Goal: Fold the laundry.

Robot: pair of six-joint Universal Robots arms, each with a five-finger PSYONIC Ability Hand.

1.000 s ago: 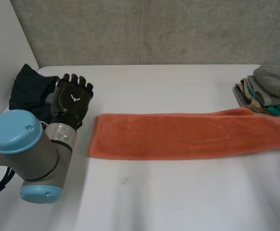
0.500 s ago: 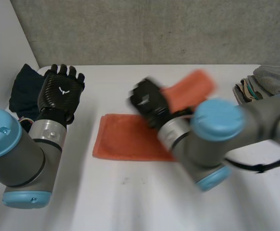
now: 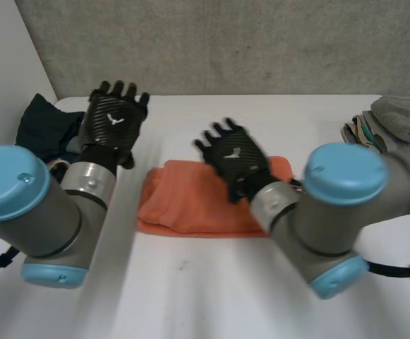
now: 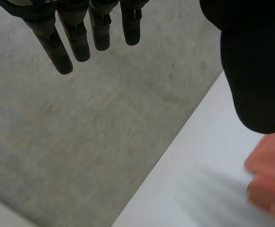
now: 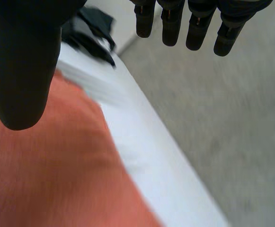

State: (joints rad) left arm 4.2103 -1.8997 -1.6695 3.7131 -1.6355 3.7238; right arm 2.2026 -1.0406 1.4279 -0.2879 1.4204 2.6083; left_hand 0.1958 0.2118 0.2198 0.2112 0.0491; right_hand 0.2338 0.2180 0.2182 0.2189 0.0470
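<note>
Nearest, lower left of the head view: left arm [image 3: 28,212], fat grey joint with a smooth light-blue cap. Lower right: right arm [image 3: 332,212], same build, angled in toward the centre. Bare white table [image 3: 190,296] between them, smooth and matte.

Mid-frame: towel [image 3: 180,205], orange terry with a fuzzy nap, folded into a thick rectangle lying flat on the table. Its left end is rounded and bulgy, its near edge straight.

Right hand [image 3: 234,157], black with a woven carbon-look back, is over the towel's right half, back toward the camera. Its fingers [image 5: 199,23] are straight and spread wide, the thumb off to the side, and it holds nothing. In the right wrist view the towel lies under the palm, with the fingertips reaching past its far edge. The palm is clear of the cloth.

Left hand [image 3: 113,123], left of centre, is raised upright off the towel's left end, apart from it. Its fingers [image 4: 75,33] are straight and fanned, the thumb out, and it holds nothing.

Farther back, upper left: dark cloth [image 3: 39,127], crumpled in a soft heap at the table's corner. Right edge: stack [image 3: 395,123] of folded cloths, grey on top, with tan and teal layers beneath. Behind everything: wall [image 3: 226,42], rough grey concrete.
</note>
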